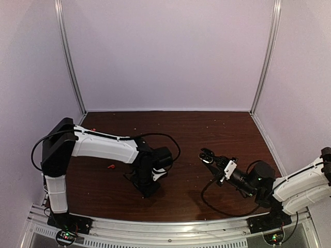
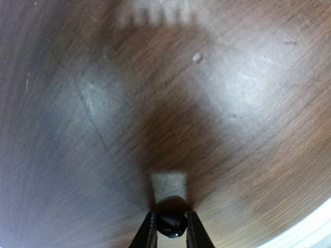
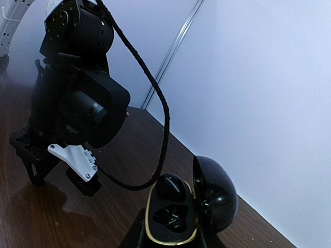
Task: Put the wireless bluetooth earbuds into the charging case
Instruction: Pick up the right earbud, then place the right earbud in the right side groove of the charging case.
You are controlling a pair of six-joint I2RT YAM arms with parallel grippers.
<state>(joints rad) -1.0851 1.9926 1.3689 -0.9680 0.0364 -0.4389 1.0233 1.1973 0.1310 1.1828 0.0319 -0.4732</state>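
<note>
1. Left tool is pinching a tiny glossy black earbud, bottom centre of its wrist view.
2. Right tool is clamped on the open round black charging case, centre-right overhead.
3. Tiny red plastic piece sits on the brown worktop, centre-left.

One black earbud, one charging case.

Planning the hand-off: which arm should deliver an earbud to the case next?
Left. The left gripper is closed on the black earbud down at the table, free to carry it over; the right gripper is occupied holding the open charging case.
</note>
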